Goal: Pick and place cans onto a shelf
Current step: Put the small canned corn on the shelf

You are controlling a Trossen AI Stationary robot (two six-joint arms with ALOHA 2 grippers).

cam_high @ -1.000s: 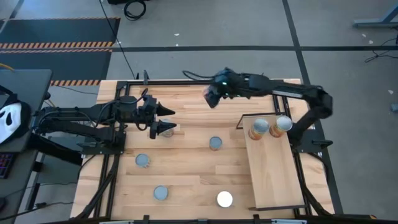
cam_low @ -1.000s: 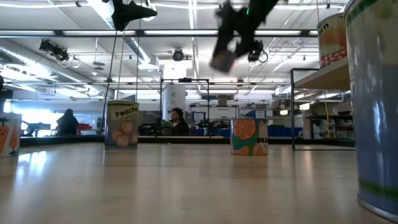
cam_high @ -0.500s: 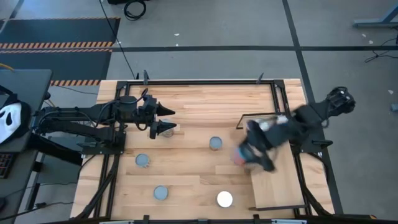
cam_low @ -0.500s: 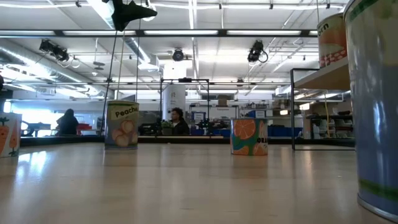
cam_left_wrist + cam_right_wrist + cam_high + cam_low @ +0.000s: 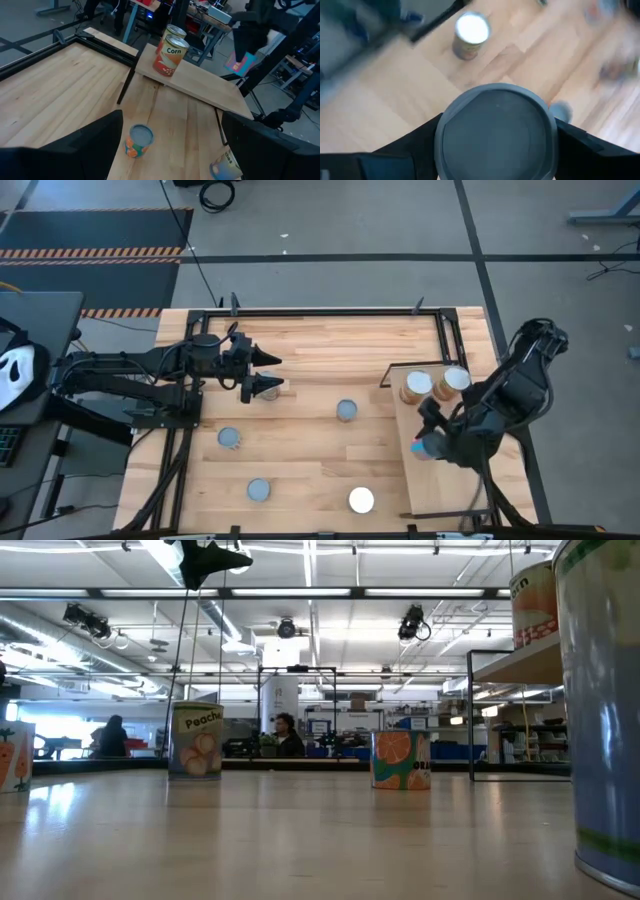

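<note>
Because the shelf (image 5: 445, 455) is its target, the right gripper (image 5: 432, 446) carries a can (image 5: 496, 134) clamped over it; the left gripper (image 5: 268, 373) waits, jaws wide.

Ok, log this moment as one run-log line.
right tool: shut on can, over shelf | left tool: open, waiting | shelf: two cans

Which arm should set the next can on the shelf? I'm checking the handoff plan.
Right. The right gripper already grips a can and hangs over the shelf, near the two cans there. The left gripper waits, open, across the table.
</note>
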